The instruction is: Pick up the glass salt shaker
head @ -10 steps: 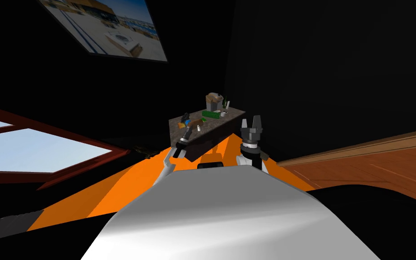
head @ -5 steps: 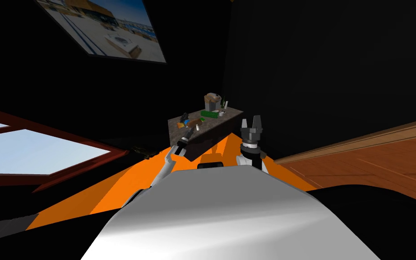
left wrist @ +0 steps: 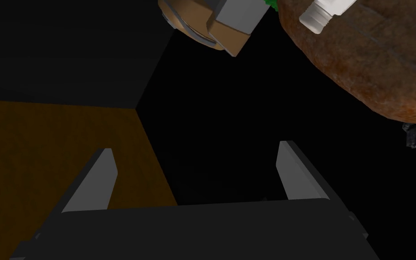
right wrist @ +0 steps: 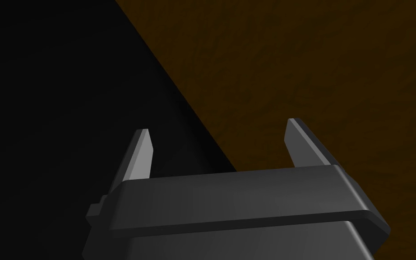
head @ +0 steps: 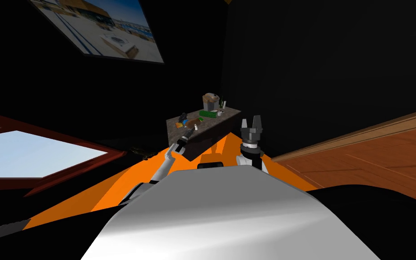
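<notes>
A small white salt shaker (head: pixel 195 127) stands near the front edge of a dark stone-topped counter (head: pixel 220 118). My left gripper (head: pixel 187 134) reaches to that front edge, just short of the shaker. In the left wrist view the left gripper (left wrist: pixel 198 174) is open with nothing between its fingers. The white shaker (left wrist: pixel 322 13) with a ribbed cap shows beyond the fingertips, off to one side, against a brown rounded lump (left wrist: pixel 378 63). My right gripper (head: pixel 251 121) is held up open beside the counter's near corner, and the right gripper (right wrist: pixel 216 144) is open in its wrist view.
The counter carries a brown and grey appliance (head: pixel 210 101), a green flat object (head: pixel 209 114), a blue and orange item (head: pixel 182 122) and small bottles (head: pixel 223 104). An orange floor strip (head: pixel 126 185) leads up to it. A wooden door lies to the right.
My left arm has stretched forward, bringing its gripper closer to the counter's front edge and the shaker. The head view has shifted slightly. The right arm has not moved.
</notes>
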`<state>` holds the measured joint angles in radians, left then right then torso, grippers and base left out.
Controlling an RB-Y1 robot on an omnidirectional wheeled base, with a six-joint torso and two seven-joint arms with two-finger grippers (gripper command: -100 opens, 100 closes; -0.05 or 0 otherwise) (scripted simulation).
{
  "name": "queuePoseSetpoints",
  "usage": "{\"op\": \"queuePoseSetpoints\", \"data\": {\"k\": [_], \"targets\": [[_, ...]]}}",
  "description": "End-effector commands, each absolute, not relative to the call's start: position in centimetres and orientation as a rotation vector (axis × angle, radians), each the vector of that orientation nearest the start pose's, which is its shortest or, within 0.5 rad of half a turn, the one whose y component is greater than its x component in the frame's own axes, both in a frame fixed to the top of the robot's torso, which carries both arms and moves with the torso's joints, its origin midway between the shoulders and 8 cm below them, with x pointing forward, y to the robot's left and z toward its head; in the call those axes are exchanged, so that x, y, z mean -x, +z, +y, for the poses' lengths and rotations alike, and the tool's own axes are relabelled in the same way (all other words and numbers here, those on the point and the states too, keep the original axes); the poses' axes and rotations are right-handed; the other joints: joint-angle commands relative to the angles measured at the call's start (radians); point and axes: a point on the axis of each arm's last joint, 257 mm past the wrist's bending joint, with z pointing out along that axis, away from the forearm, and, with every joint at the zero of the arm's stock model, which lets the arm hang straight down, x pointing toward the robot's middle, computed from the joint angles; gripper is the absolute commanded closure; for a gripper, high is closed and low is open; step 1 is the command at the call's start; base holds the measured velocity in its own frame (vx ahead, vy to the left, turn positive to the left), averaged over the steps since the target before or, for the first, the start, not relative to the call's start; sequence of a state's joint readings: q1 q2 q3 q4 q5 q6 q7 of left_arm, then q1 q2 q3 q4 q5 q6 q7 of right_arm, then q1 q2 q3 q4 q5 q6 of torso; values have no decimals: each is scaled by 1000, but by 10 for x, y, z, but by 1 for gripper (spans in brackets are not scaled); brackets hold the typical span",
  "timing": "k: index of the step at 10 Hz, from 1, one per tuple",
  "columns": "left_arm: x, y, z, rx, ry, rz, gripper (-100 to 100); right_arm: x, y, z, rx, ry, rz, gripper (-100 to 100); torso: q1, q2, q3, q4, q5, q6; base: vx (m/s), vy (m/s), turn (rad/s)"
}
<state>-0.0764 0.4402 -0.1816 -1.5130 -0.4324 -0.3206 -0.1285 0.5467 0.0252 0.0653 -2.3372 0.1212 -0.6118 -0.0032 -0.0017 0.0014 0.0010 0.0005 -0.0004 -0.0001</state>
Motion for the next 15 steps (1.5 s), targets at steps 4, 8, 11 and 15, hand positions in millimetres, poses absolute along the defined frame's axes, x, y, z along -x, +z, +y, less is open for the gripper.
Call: {"op": "queuePoseSetpoints", "data": {"k": [4, 8, 11, 15], "targets": [[-563, -207, 224, 63, -665, 1559, -100, -314, 54, -244, -505, 1307, 576, 0, 0, -1, 0, 0, 0, 0, -21, -36, -35], [-572, -227, 241, 62, -606, 1607, -100, -314, 54, -244, -505, 1307, 576, 0, 0, -1, -1, 0, 0, 0, -9, -30, -23], [-589, -234, 258, 32, -521, 1644, -100, -314, 54, -244, -505, 1307, 576, 0, 0, -2, -1, 0, 0, 0, 2, -38, -39], [-595, -254, 279, 41, -462, 1692, -100, -314, 54, -244, -505, 1307, 576, 0, 0, -2, -1, 0, 0, 0, 3, -31, -21]]}}
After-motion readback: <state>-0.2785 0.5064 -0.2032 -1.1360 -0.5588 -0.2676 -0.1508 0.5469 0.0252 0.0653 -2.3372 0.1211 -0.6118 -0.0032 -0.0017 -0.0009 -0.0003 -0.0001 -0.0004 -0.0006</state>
